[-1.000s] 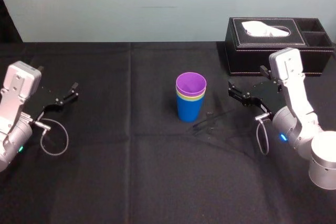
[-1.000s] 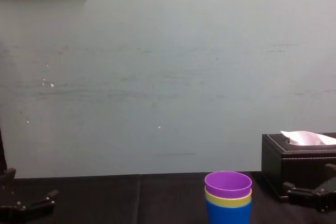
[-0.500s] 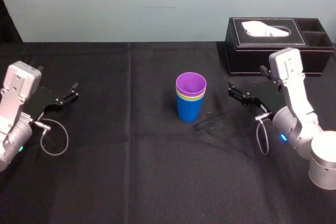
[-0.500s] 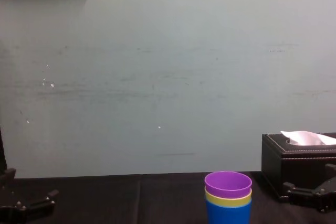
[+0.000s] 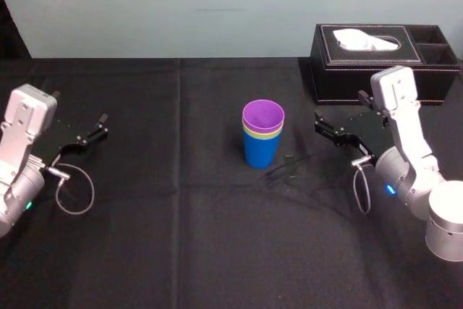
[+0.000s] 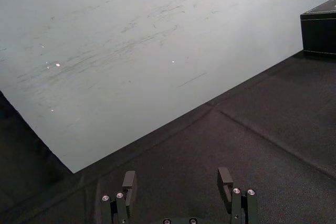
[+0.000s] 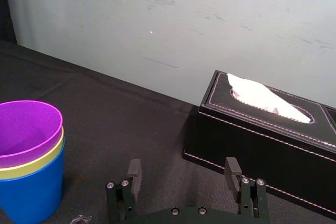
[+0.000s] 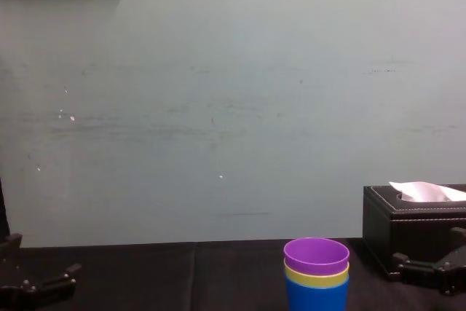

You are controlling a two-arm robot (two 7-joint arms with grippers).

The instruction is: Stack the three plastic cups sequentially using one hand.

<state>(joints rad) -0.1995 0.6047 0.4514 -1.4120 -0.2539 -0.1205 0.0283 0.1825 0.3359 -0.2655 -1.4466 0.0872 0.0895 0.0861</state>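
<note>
Left pincer (image 6: 176,182) is hovering at the left edge of the head view, jaws spread wide, gripping nothing. Right pincer (image 7: 183,169) is hovering right of centre, jaws equally wide, empty, apart from the cups. Mid-frame on the black counter (image 5: 181,236), the blue cup (image 5: 261,151) is standing upright, carrying the yellow-green cup (image 5: 263,134) nested inside, with the purple cup (image 5: 263,116) nested on top. A black tissue box (image 5: 376,63) is sitting upper right, beyond the right pincer.
</note>
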